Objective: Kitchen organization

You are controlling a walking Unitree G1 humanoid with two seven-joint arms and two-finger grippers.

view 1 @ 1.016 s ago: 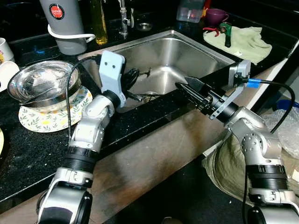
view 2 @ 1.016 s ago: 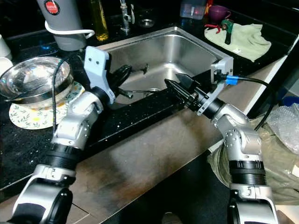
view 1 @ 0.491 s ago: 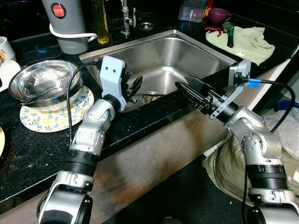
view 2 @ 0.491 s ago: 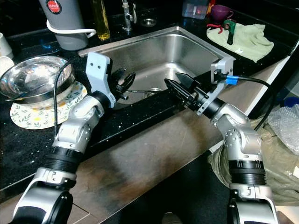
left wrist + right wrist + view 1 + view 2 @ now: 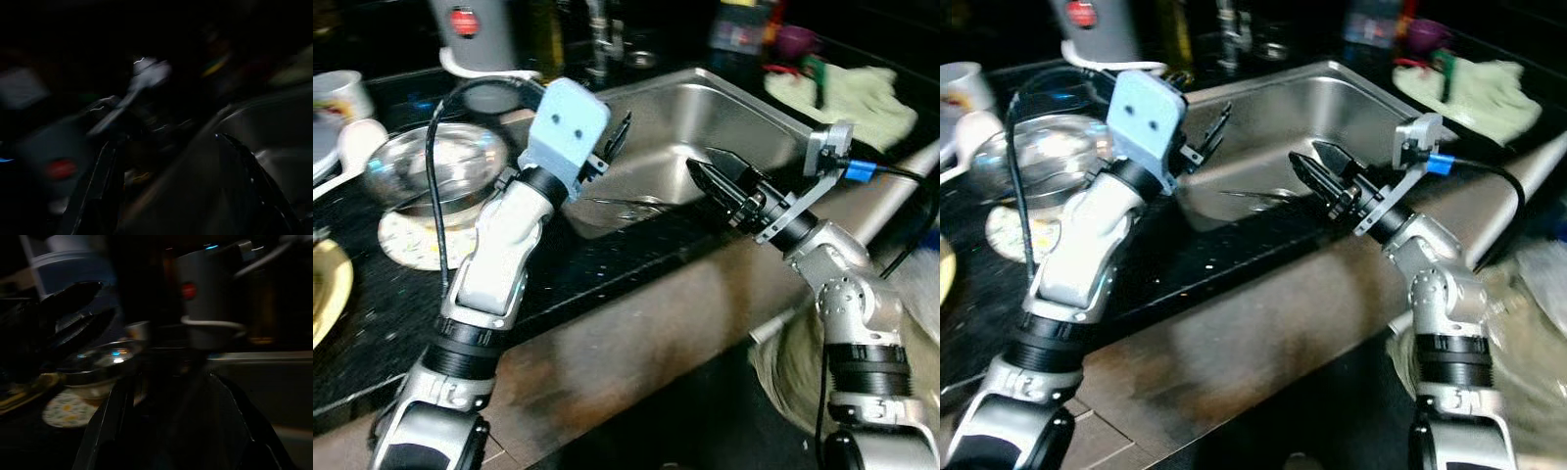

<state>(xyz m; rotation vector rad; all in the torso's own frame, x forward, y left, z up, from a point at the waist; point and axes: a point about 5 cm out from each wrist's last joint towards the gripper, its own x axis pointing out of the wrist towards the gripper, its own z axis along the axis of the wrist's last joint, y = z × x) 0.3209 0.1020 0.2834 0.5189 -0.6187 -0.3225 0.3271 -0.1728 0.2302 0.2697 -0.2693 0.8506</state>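
The steel bowl (image 5: 435,174) sits on a patterned plate (image 5: 416,238) on the dark surface (image 5: 372,323) to the left of the sink (image 5: 705,127), and judging by where the left arm now heads, it looks the likeliest next thing to be tidied, though the task names no single item. The main change over the last second is the left gripper (image 5: 612,142): it was low at the sink's near-left edge, and it is now lifted and swung up toward the sink's back-left corner, its pale wrist housing raised above the surface. Its fingers stand apart with nothing between them, as the left wrist view confirms. The right gripper (image 5: 720,181) has barely shifted; it hovers over the sink's front rim, fingers spread and empty, facing across toward the bowl and a grey appliance (image 5: 208,298) behind it. A thin utensil (image 5: 1253,195) lies in the sink basin, untouched. The whole head view has also shifted and blurred, so the robot itself is moving. A green cloth (image 5: 857,93) lies right of the sink. Nothing is yet picked up; this reads as repositioning before a grasp.
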